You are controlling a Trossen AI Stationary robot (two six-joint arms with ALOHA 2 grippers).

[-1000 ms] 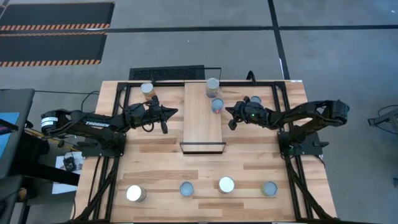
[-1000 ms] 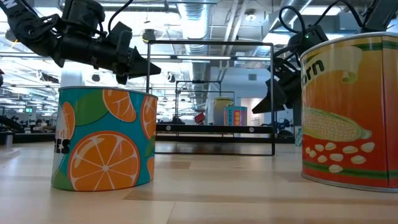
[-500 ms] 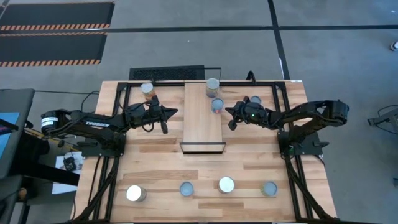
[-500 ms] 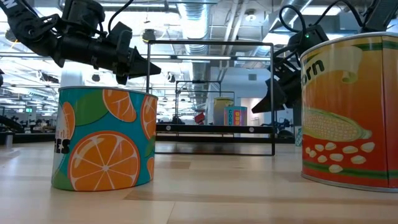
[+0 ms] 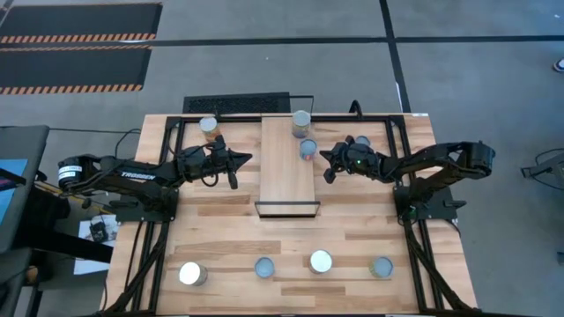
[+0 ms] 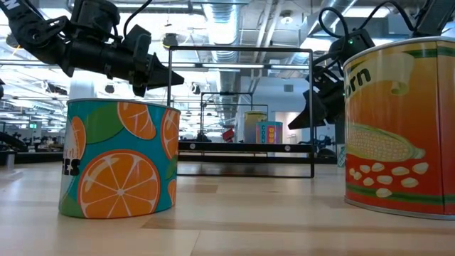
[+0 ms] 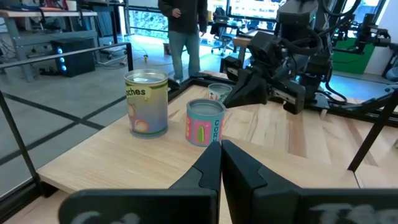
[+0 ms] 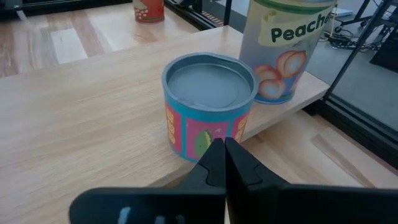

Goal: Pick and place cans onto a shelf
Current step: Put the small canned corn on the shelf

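Shelf (image 5: 289,167): mid-table, carrying two cans at its far end, a peach can (image 5: 301,121) and a corn can (image 5: 307,149) just nearer. You had the left gripper (image 5: 243,158) pinched shut and empty, left of the shelf; the right gripper (image 5: 322,159), likewise shut and empty, just right of the corn can. Four cans (image 5: 321,261) lined the near edge; two more (image 5: 208,126) stood off the shelf at the far side.
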